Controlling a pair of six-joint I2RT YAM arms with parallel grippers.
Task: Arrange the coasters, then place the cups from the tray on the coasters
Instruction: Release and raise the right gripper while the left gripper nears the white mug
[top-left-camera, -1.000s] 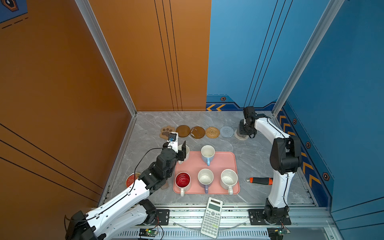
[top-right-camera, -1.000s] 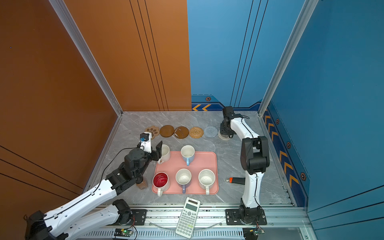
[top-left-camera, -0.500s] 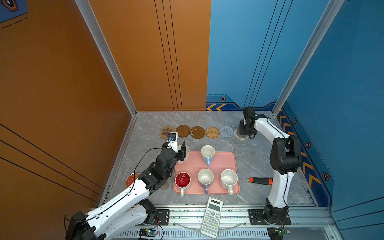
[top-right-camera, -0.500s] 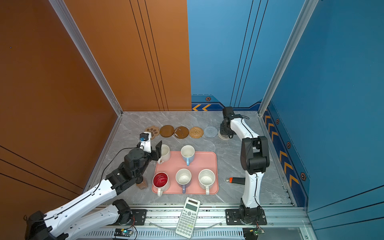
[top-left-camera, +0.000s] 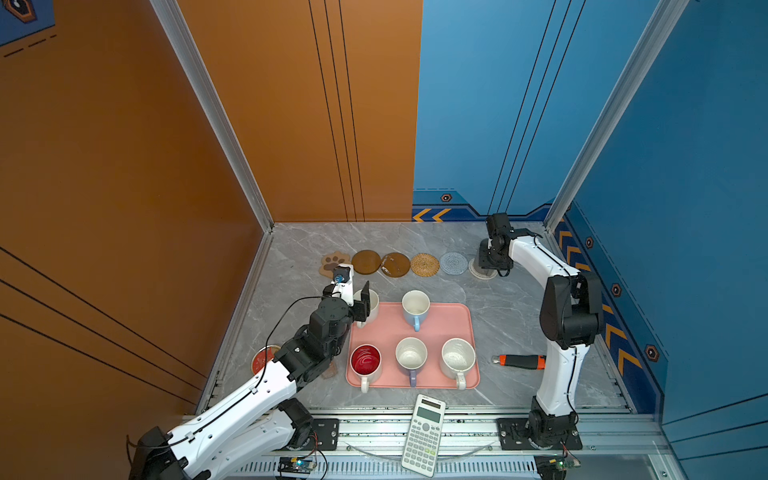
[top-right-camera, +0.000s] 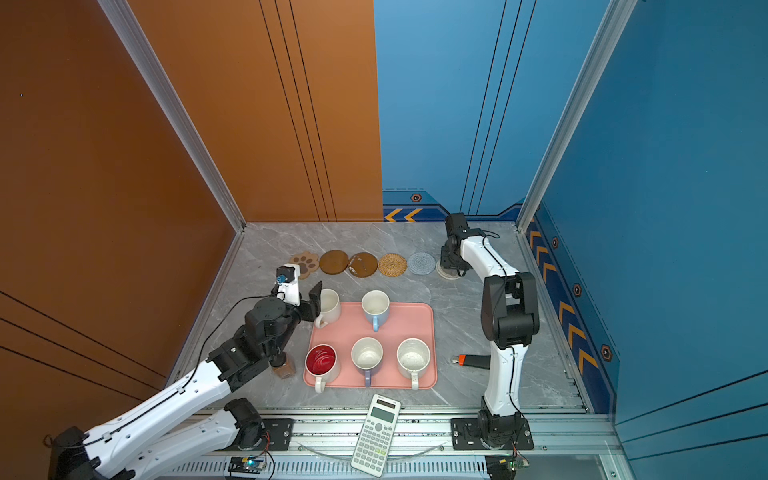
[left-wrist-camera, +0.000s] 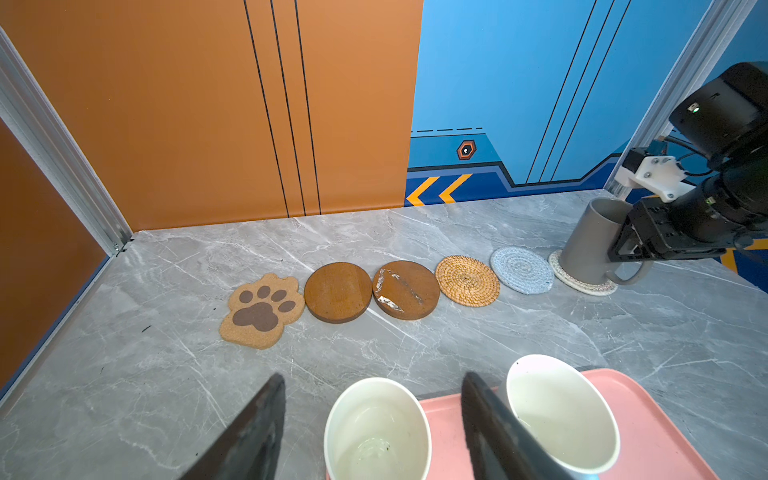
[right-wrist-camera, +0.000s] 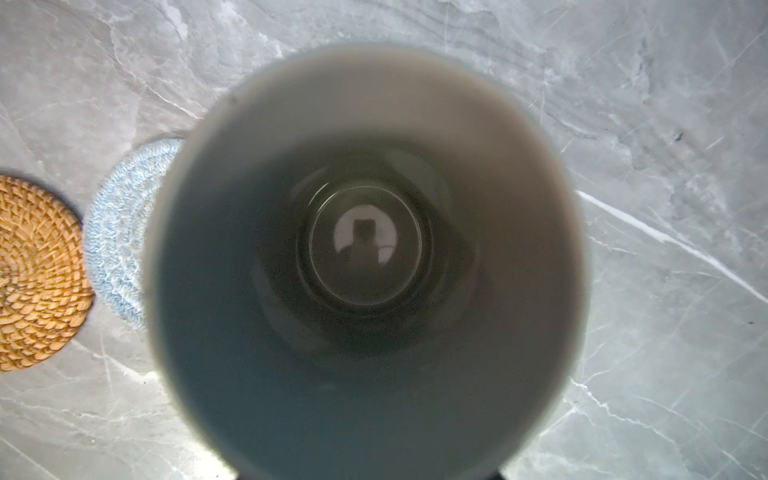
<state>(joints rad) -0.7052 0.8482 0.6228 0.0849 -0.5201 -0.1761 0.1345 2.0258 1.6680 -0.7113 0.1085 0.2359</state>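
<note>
1. Left wrist view is showing my left claw (left-wrist-camera: 372, 376) with its fingers standing apart, one on each side of the white cup (left-wrist-camera: 376, 428), and a gap is showing on both sides.
2. The white cup is sitting upright at the far left corner of the tray (top-left-camera: 444, 328); I cannot tell whether its base is resting on the tray.
3. Four more cups are standing on the tray: the blue cup (top-left-camera: 415, 309) at the far edge and, along the near edge from left to right, the red-lined cup (top-left-camera: 365, 361), the lavender cup (top-left-camera: 411, 357) and the speckled cup (top-left-camera: 458, 359).
4. Six coasters are lying in a row on the far part of the table (top-left-camera: 498, 299). From left to right they are the paw coaster (left-wrist-camera: 262, 309), the plain disc (left-wrist-camera: 337, 292), the scuffed disc (left-wrist-camera: 406, 289), the rattan coaster (left-wrist-camera: 467, 280), the knitted coaster (left-wrist-camera: 521, 269) and the whitish coaster (left-wrist-camera: 582, 284).
5. The grey cup (left-wrist-camera: 590, 245) is standing upright on the whitish coaster, at the right end of the row.
6. My right claw (left-wrist-camera: 629, 243) is hanging at the grey cup's rim, on the handle side. I cannot tell whether its fingers are clamped on the cup or parted, and the right wrist view is looking straight down into the cup.
7. A calculator (top-left-camera: 424, 436) is lying on the near rail and a screwdriver (top-left-camera: 521, 361) is lying right of the tray. In the top left view a tin (top-left-camera: 264, 359) and a jar (top-right-camera: 284, 368) are sitting left of the tray, partly hidden by my left arm.
</note>
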